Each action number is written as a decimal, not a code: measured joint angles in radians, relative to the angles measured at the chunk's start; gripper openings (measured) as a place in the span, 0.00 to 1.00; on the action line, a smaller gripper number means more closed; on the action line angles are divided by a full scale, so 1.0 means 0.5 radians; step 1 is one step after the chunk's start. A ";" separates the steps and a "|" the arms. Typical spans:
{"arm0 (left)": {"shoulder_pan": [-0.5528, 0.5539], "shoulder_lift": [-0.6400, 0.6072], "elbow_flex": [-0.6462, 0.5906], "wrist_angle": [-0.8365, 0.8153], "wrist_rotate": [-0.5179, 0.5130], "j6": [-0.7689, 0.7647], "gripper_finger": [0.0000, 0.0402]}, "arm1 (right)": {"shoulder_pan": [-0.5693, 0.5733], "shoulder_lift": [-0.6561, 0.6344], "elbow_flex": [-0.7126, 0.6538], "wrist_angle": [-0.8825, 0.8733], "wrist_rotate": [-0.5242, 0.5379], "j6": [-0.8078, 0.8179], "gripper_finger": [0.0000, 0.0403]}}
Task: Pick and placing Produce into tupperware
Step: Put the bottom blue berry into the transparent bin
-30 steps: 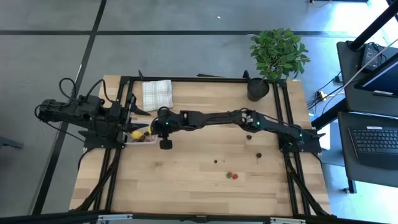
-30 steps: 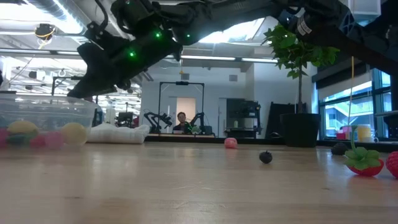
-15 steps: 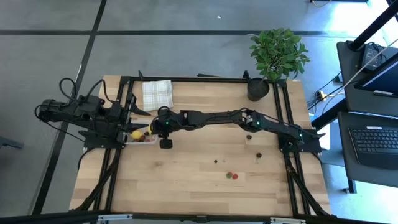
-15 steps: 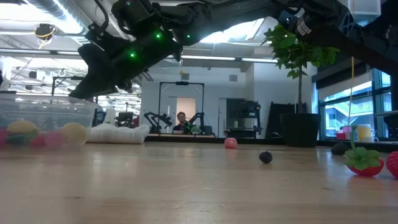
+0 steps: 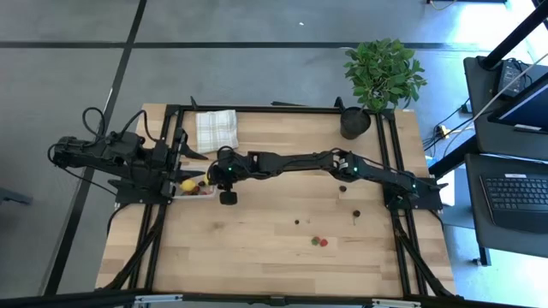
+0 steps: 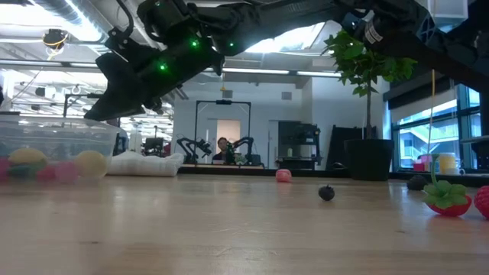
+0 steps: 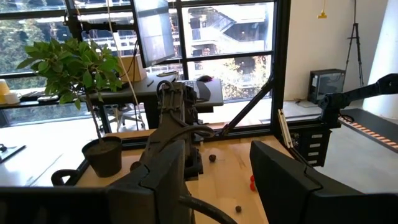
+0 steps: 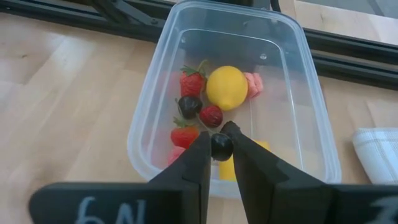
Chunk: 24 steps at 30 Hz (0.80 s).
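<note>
Fingers [image 8: 205, 158] of my right arm pinch a dark cherry [image 8: 221, 147] over the tupperware [image 8: 309, 93], centre frame in the right wrist view, above a lemon [image 8: 227, 88] and strawberries; release comes next, I judge. High view: my right gripper [image 5: 208, 174] sits centre left, more produce [image 5: 318, 242] lower centre. Left wrist view: my left gripper [image 7: 217, 180] spread, empty.

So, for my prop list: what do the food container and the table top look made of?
The container looks like clear, glossy plastic: the fruit and the table show through its walls. The table top looks like pale wood with a matt finish, showing grain and plank seams.
</note>
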 joint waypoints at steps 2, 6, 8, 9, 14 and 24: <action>0.000 0.000 0.000 -0.001 0.001 0.000 0.44 | 0.000 -0.001 0.000 0.000 0.000 0.000 0.17; 0.000 0.000 0.000 0.000 0.001 0.000 0.44 | 0.000 -0.001 0.000 0.000 0.000 -0.044 0.17; 0.000 0.000 0.000 0.000 0.001 0.000 0.44 | 0.000 -0.001 0.000 0.000 0.000 -0.047 0.17; 0.000 0.000 0.000 0.000 0.001 0.000 0.44 | 0.000 -0.001 0.000 0.000 0.000 -0.047 0.17; 0.000 0.000 0.000 -0.014 0.001 0.000 0.44 | 0.000 -0.002 0.000 0.000 0.000 -0.047 0.17; 0.000 -0.001 0.000 -0.038 0.000 0.000 0.44 | 0.000 -0.004 0.000 0.000 0.000 -0.047 0.17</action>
